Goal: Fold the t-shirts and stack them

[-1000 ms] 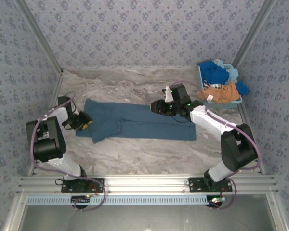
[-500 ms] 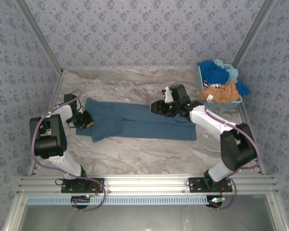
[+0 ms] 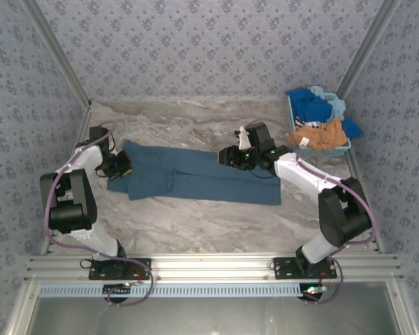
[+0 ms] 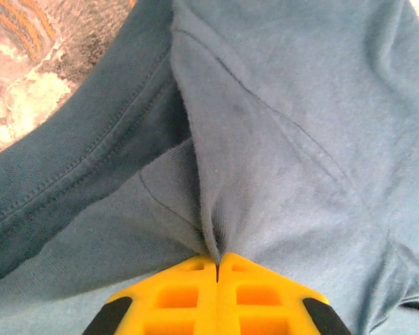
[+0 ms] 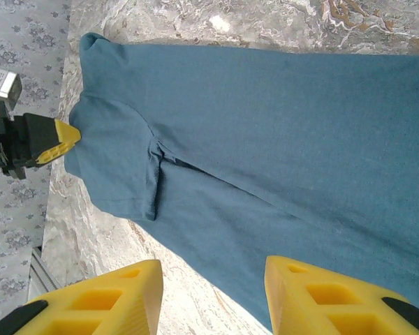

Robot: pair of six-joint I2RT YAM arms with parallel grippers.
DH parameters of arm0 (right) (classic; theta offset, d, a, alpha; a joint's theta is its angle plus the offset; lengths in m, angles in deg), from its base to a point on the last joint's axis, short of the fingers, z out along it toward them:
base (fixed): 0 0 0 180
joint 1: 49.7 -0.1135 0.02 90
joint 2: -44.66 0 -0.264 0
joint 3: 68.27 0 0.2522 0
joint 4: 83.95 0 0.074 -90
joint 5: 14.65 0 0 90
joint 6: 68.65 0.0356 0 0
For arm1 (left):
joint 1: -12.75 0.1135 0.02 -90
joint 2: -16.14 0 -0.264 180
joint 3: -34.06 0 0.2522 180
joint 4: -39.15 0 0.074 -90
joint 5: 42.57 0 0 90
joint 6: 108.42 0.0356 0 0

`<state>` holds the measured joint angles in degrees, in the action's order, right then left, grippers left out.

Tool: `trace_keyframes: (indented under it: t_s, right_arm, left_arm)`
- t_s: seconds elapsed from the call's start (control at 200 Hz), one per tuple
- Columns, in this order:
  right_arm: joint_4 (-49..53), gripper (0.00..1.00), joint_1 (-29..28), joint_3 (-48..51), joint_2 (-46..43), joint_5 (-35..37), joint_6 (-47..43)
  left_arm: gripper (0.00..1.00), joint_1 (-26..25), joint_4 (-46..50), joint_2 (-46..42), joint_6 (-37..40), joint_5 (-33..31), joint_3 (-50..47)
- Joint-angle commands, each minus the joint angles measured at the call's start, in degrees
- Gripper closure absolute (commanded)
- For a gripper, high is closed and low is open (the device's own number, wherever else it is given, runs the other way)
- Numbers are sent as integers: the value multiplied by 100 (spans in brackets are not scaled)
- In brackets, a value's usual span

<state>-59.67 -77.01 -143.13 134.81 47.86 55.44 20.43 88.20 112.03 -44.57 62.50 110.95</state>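
- The slate-blue shirt (image 3: 195, 178) lies flat on the table (image 3: 195, 223). It is stretched lengthways, left of the basket (image 3: 291, 115) and a little nearer the arms than it.
- The basket stands against the wall. Heaped in it are a bright blue shirt (image 3: 309, 103), a light blue shirt (image 3: 333, 105) and an orange-brown shirt (image 3: 321, 134).
- The left gripper (image 3: 124, 167) is at the end of the slate-blue shirt farthest from the basket.
- Its fingers are pressed together on a pinch of that cloth. In the left wrist view the yellow fingertips (image 4: 174, 293) meet, and a ridge of fabric rises from the seam between them, with creases fanning away.
- The right gripper (image 3: 230, 155) is over the slate-blue shirt's far edge, past the middle of its length on the basket's side.
- Its fingers (image 5: 112, 300) stand apart with nothing between them, above the cloth's edge and bare table. They do not touch the cloth.
- In the right wrist view a short sleeve (image 5: 115, 164) lies flat at the end away from the basket, and the left gripper's yellow tip meets the edge beside it.
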Motion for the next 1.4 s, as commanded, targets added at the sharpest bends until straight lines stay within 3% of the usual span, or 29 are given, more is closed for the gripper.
trace_keyframes:
  t_s: [0.0, 0.08, 0.23, 0.315, 0.65, 0.924, 1.064, 1.394]
  right_arm:
    - [91, 55, 5, -139, 63, -94, 32]
    - [95, 55, 0, -129, 48, -100, 38]
    - [113, 55, 6, -104, 15, -117, 37]
    - [156, 55, 6, -86, -5, -124, 25]
    - [273, 56, 15, -25, -137, -105, 12]
    - [262, 55, 28, 53, -217, -48, 21]
    - [288, 56, 32, 37, -181, -67, 10]
    - [301, 56, 46, 37, -126, -82, 32]
  left_arm:
    - [92, -46, 482, -63, -5, -151, 216]
    - [87, -39, 570, 113, 48, -194, 255]
    - [66, -37, 533, 310, 132, -348, 347]
    - [59, 7, 491, 359, 169, -447, 532]
    - [59, 180, 453, 1107, 447, -527, 1117]
    - [58, 175, 110, 1189, 462, -449, 1032]
    - [64, 155, 5, 1317, 448, -336, 1162]
    - [94, 82, 18, 805, 311, -272, 1065]
